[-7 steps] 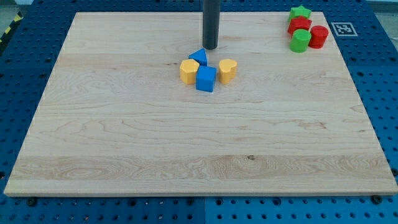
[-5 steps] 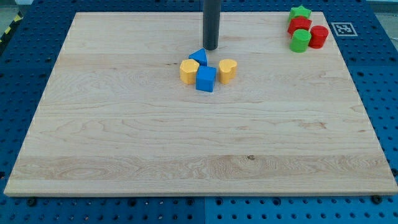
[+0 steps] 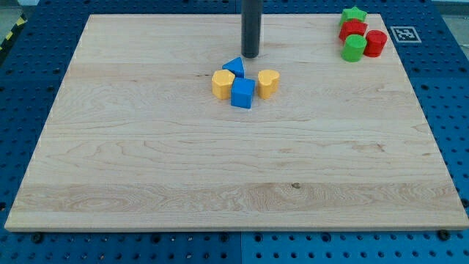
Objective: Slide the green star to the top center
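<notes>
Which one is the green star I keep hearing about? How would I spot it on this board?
Look to the wooden board's corner at the view's top right, where four red and green blocks huddle. The green star is the one nearest the top edge, just above a red block. The other green block, lower down, is a round cylinder; the star has points. My tip is far off, near the board's middle.

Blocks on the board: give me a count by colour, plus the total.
Blue: 2, a triangle and a cube
Yellow: 2, a hexagon and a heart
Green: 2, a star and a cylinder
Red: 2, one block and a cylinder
Total: 8
</notes>
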`<state>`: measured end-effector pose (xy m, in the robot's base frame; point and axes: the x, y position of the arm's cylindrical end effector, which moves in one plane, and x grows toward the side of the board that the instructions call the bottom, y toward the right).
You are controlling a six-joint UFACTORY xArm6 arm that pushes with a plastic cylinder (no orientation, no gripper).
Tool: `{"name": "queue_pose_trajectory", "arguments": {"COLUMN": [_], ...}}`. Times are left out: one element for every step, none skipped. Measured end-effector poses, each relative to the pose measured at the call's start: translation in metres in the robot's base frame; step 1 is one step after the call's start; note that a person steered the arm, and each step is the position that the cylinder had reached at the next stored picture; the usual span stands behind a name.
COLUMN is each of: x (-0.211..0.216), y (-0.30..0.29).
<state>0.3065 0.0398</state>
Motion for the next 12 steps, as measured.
{"name": "queue_pose_trajectory", "arguments": {"x": [0.006,0.030,0.077,0.061,0.040,-0.008,-0.076,-0.114,-0.114,-0.091,-0.079,-0.079], "y": [0.078,0.150,0.206,0.274,0.305,0.300,0.256,0.222,0.213,0.210,0.210,0.200]}}
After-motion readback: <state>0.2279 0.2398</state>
